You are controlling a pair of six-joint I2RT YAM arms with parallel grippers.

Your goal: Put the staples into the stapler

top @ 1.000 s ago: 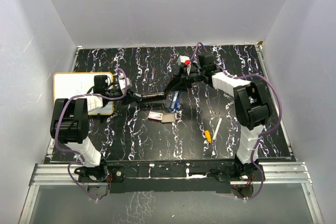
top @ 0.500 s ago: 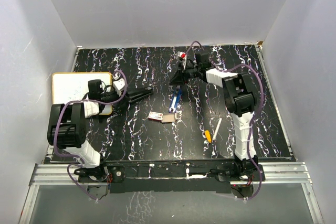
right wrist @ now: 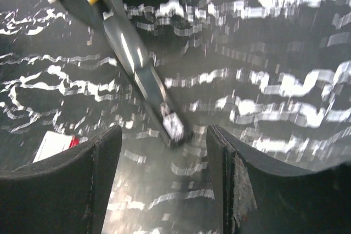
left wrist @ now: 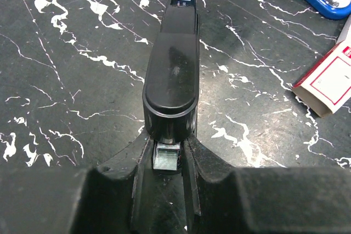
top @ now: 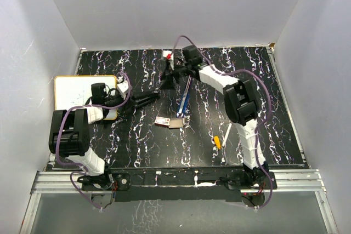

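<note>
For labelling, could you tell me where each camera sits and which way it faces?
Top external: above, behind the bases, looking down at the table; both arms show.
Left wrist: on the left arm, looking along its fingers at the black stapler.
Right wrist: on the right arm, looking down, blurred; open fingers show.
Shared, top and left wrist: staples box.

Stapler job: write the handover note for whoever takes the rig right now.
Left gripper: shut on the rear end of the black stapler.
Right gripper: open, empty, over the far middle of the table.
Staples box: on the table near the middle, tan tray partly out, neither gripper on it. Blue stapler lies just beyond it.
Done: black stapler gripped.
Left: open it, fetch staples, load them, close it.
</note>
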